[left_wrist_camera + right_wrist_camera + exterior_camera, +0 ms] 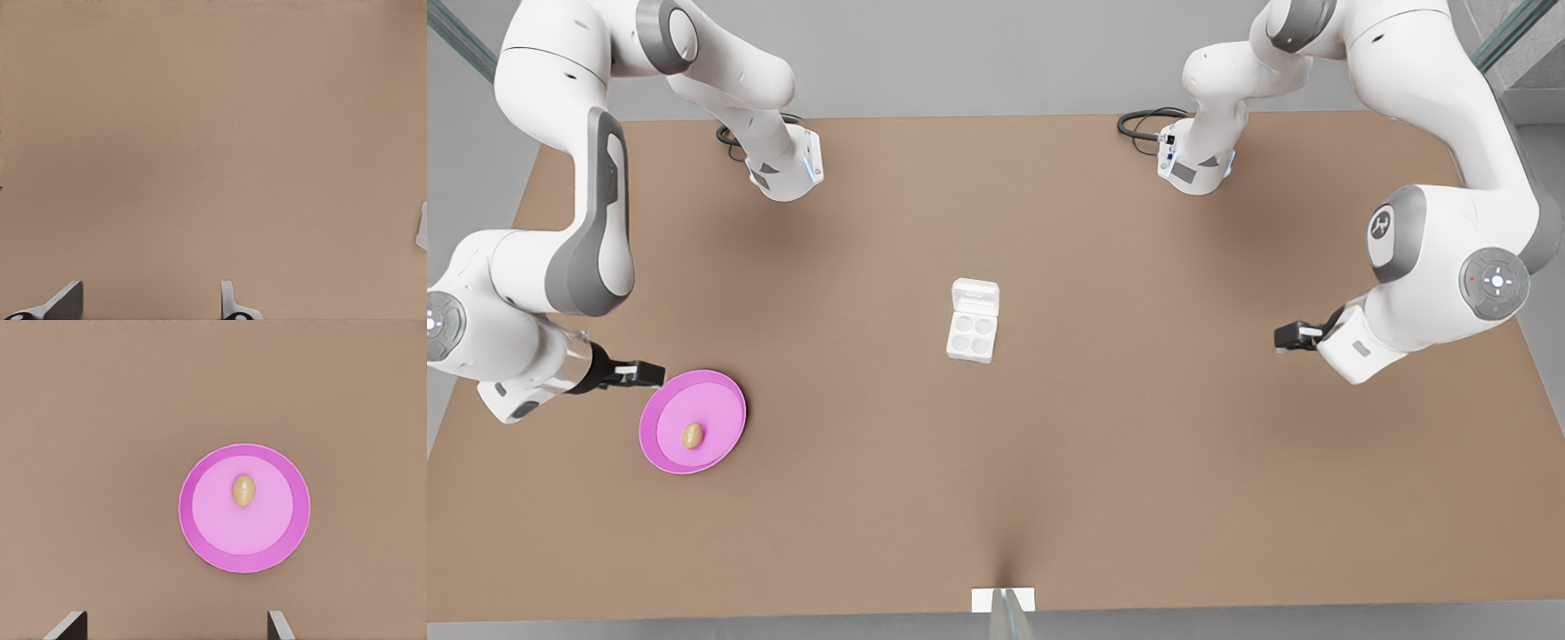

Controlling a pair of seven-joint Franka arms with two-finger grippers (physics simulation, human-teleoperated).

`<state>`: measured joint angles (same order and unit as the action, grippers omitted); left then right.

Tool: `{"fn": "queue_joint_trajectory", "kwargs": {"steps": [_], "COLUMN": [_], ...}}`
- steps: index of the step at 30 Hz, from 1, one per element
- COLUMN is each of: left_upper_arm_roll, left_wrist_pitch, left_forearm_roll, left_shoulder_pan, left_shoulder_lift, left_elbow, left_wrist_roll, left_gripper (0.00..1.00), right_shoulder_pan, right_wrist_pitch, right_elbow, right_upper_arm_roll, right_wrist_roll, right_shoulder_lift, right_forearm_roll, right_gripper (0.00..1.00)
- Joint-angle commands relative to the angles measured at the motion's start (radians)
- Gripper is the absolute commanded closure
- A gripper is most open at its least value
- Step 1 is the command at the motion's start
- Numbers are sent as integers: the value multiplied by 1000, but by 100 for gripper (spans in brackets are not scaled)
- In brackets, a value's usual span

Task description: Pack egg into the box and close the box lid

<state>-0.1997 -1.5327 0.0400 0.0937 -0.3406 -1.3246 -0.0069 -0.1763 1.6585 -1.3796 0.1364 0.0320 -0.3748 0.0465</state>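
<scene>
The tan egg (692, 435) (243, 490) lies on a round pink plate (729, 391) (293, 540) toward the front view's left. My right gripper (649, 373) (175, 627) hovers beside the plate's rim, open and holding nothing. The white box (971, 336) sits mid-table with its four cups bare and its box lid (975, 295) folded back flat. My left gripper (1280, 338) (150, 303) waits open over bare table at the front view's right. A sliver of the box (422, 227) shows at the edge of the left wrist view.
The brown table (1138, 427) is wide and bare between plate and box. Both arm bases with black cables (1143, 124) stand at the far edge. A small white marker (1003, 600) sits at the near edge.
</scene>
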Motion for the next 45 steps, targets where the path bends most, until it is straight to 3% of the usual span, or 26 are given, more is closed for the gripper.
{"fn": "queue_joint_trajectory", "kwargs": {"steps": [1, 5, 10, 12, 14, 16, 17, 18, 20, 21, 23, 25, 29, 33, 45], "left_upper_arm_roll": [-1, -10, -9, -9, -9, -9, -9, -9, -9, -9, -9, -9, -10, -9, -9], "left_wrist_pitch": [-50, -46, -52, -53, -55, -55, -55, -55, -56, -56, -58, -58, -67, -93, -98], "left_forearm_roll": [5, -66, -25, -25, -23, -23, -23, -23, -23, -23, -23, -23, 44, 49, 51], "left_shoulder_pan": [0, -14, -19, -19, -19, -19, -19, -19, -19, -19, -19, -20, -31, -34, -38], "left_shoulder_lift": [5, 5, -9, -11, -12, -17, -18, -18, -26, -26, -26, -28, -38, -54, -58], "left_elbow": [2, 16, 2, 4, 4, 2, 2, 2, 4, 4, 4, 4, 2, -1, -8], "left_wrist_roll": [-145, -248, -239, -239, -239, -239, -239, -239, -239, -239, -239, -239, -239, -237, -237], "left_gripper": [0, 0, 0, 0, 0, 0, 0, 0, 0, 0, 0, 0, 0, 0, 0], "right_shoulder_pan": [0, 3, -49, -108, -112, -112, -135, -158, -163, -196, -181, -181, -186, -186, -203], "right_wrist_pitch": [49, 107, 225, 245, 383, 497, 810, 885, 730, 506, 561, 771, 779, 791, 863], "right_elbow": [-4, -156, -82, -59, -47, -203, -443, -500, -463, -330, -332, -392, -417, -484, -463], "right_upper_arm_roll": [0, 0, -14, -14, -14, -9, -6, -4, -14, -6, -4, 3, -1, 68, 66], "right_wrist_roll": [20, 9, 22, 71, 107, 120, 124, 144, 282, 356, 332, 249, 161, 29, -80], "right_shoulder_lift": [1, -7, -285, -289, -337, -289, -222, -207, -139, -131, -153, -203, -219, -213, -259], "right_forearm_roll": [3, 3, 1, 4, 24, 35, 119, 136, 136, 135, 124, 133, 184, 182, 187], "right_gripper": [0, 0, 0, 0, 0, 0, 0, 0, 0, 0, 0, 0, 0, 0, 0]}}
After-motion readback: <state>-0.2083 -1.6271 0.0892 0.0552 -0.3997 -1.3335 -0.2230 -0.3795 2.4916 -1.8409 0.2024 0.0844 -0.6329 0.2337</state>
